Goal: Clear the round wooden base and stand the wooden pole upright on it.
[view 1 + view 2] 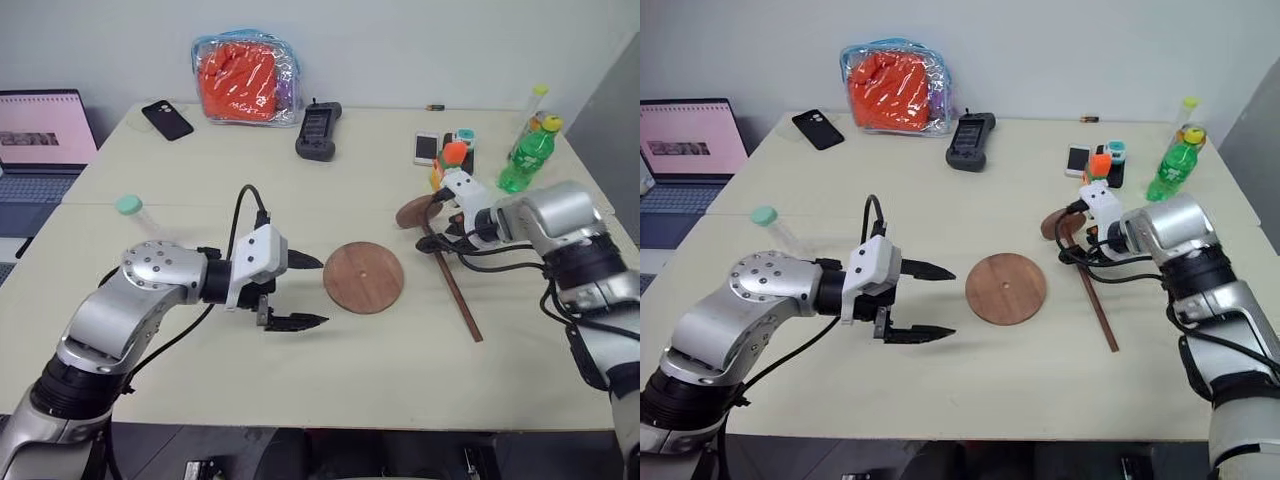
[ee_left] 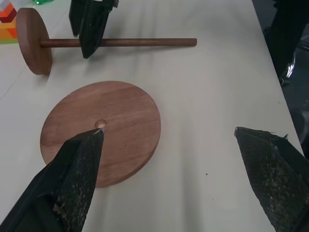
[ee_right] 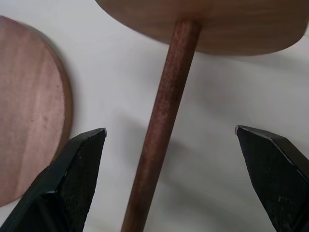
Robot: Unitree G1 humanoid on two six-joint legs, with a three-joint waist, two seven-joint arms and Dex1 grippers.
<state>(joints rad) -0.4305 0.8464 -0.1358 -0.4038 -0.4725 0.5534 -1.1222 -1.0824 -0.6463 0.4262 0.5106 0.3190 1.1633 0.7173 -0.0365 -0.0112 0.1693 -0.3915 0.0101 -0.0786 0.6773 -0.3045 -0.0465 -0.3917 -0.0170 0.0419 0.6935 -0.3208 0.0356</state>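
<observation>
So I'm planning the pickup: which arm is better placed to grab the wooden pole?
Right. The right gripper hangs open astride the wooden pole, near its disc end. The left gripper sits across the round wooden base from it.

You see the round wooden base (image 1: 1006, 288) lying flat in the middle of the table (image 1: 970, 390), with nothing on it. At its nine o'clock, your left gripper (image 1: 934, 301) hangs wide open, near the rim. At three o'clock, the wooden pole (image 1: 1096, 297) lies flat, with your right gripper (image 1: 1077, 240) over its disc end.
</observation>
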